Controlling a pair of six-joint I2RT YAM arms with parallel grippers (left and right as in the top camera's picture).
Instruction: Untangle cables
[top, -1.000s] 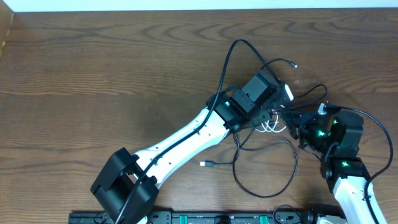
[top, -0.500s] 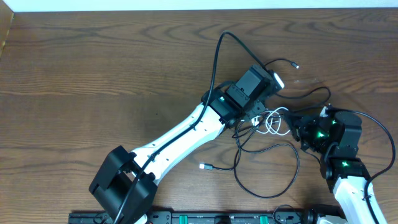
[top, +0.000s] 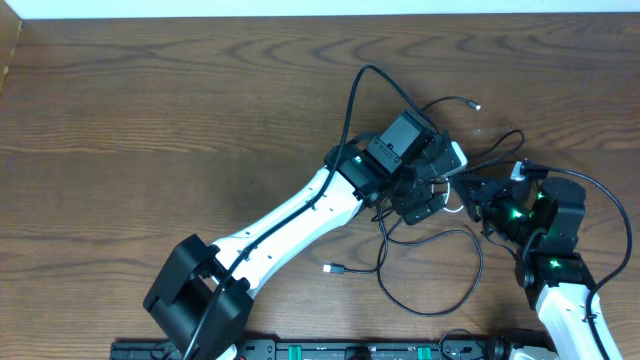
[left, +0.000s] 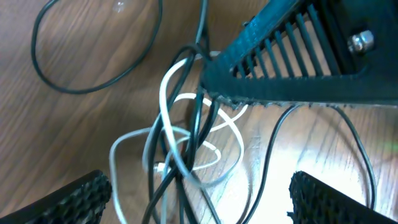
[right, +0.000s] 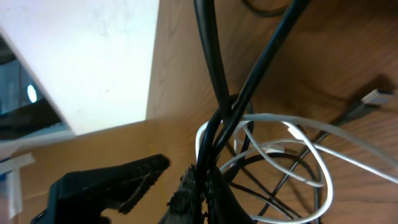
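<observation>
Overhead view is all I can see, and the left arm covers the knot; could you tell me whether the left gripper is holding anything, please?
Observer: No. In the left wrist view the left gripper stands wide open, its fingers on either side of the tangle and pinching none of it.
Operator: Thank you. What is the right gripper doing?
Observer: The right wrist view shows the right gripper shut on the black cables, which run up out of its fingertips.
Operator: Is the white cable in that grip as well?
Observer: The white cable loops around the black ones right beside the fingertips; whether it is pinched too, I cannot tell.
</observation>
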